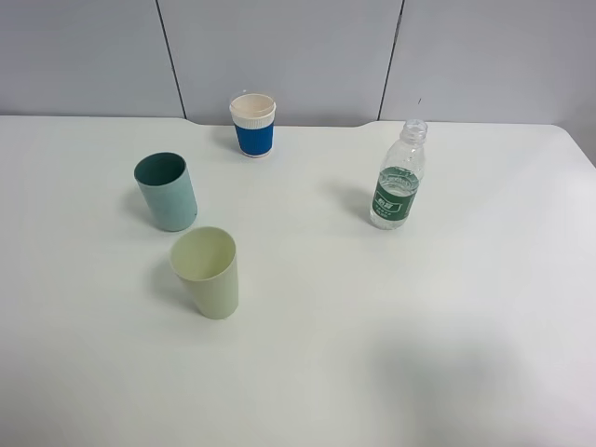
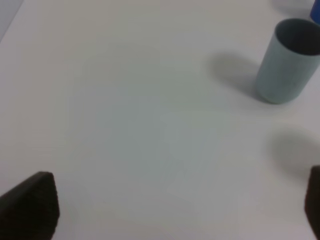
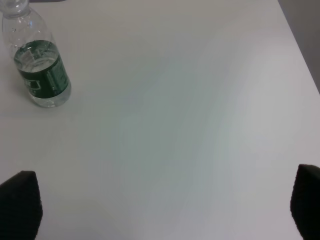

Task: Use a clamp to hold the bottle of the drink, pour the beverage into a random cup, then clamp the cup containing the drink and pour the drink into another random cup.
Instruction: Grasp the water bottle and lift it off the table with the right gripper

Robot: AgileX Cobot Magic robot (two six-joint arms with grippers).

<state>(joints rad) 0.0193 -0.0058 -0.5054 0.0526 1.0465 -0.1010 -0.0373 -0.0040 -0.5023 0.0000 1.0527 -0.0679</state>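
Observation:
The clear bottle (image 1: 398, 182) with a green label stands upright and uncapped on the right of the white table, with clear liquid (image 3: 37, 57) inside it. The pale yellow-green cup (image 1: 207, 272) stands at front left, and the teal cup (image 1: 167, 191) just behind it. No arm shows in the exterior high view. In the left wrist view my left gripper (image 2: 175, 205) is open over bare table, well short of the teal cup (image 2: 287, 62). My right gripper (image 3: 164, 200) is open too, holding nothing, with the bottle (image 3: 42, 70) some way off to one side.
A blue-and-white paper cup (image 1: 253, 124) stands at the back of the table (image 1: 372, 372) near the grey wall. The table's right edge (image 3: 300, 55) shows in the right wrist view.

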